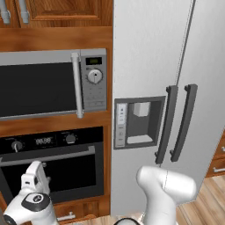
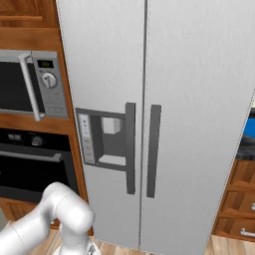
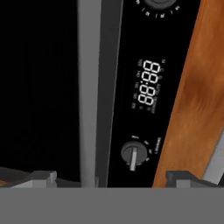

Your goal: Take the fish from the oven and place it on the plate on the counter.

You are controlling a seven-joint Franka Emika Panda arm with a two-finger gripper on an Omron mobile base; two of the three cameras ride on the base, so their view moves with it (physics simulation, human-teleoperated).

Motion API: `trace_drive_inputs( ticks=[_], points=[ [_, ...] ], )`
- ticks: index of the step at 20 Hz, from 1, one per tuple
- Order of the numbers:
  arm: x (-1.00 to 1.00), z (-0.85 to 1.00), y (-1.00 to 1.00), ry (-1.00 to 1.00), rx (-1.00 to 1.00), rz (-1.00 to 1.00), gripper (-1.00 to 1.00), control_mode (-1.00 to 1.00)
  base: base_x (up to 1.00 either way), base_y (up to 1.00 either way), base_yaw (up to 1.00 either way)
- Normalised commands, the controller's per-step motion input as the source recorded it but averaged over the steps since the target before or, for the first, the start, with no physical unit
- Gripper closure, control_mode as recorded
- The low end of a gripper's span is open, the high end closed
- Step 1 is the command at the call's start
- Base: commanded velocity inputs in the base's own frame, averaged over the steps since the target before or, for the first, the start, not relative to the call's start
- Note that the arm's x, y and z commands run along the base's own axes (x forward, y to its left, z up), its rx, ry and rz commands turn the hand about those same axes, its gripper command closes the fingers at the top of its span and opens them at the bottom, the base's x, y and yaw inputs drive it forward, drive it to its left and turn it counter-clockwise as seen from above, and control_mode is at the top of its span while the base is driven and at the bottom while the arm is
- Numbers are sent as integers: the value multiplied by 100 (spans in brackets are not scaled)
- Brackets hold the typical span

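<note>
**Inspector:** Left base view first. The oven (image 1: pixel 52 162) sits under the silver microwave (image 1: pixel 52 83), and its door looks closed, with the silver bar handle (image 1: pixel 48 157) lying across the front. The robot's hand is raised at the lower left in front of the door glass, and the gripper (image 1: pixel 38 172) points toward the oven, just below the handle. I cannot tell from here how far its fingers stand apart.

**Onlooker:** And the fish?

**Inspector:** Not sighted. I judge it to be behind that door, so nothing of the task is done yet: the door must be opened, the fish lifted out, then carried to the plate.

**Onlooker:** Right base view?

**Inspector:** Same oven at the left edge, door shut. The big refrigerator (image 2: pixel 164 124) takes up the middle. At the far right edge a strip of bright blue (image 2: pixel 250 127) shows above the wooden drawers (image 2: pixel 239 199); it may be the plate, but too little is visible to say.

**Onlooker:** Hand view?

**Inspector:** The view is rolled, so the handle runs top to bottom here, passing between the two fingertips (image 3: pixel 41 178), which stand wide apart and grip nothing. The display (image 3: pixel 148 86) and a knob (image 3: pixel 134 154) lie beside it. The handle is close, not yet clasped
</note>
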Motion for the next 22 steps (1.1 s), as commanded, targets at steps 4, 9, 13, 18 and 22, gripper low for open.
trace_drive_inputs(
  ticks=[4,9,13,18,22],
  points=[
    [0,30,-12,1,12,23,-100,-100,0,0,0],
    [0,21,-37,3,7,20,-100,-100,0,0,0],
    [23,0,-49,6,2,12,-100,-100,0,0,0],
    [31,0,-10,3,0,1,-100,-100,0,0,0],
    [38,0,-2,1,0,0,-100,-100,0,0,0]
  ],
)
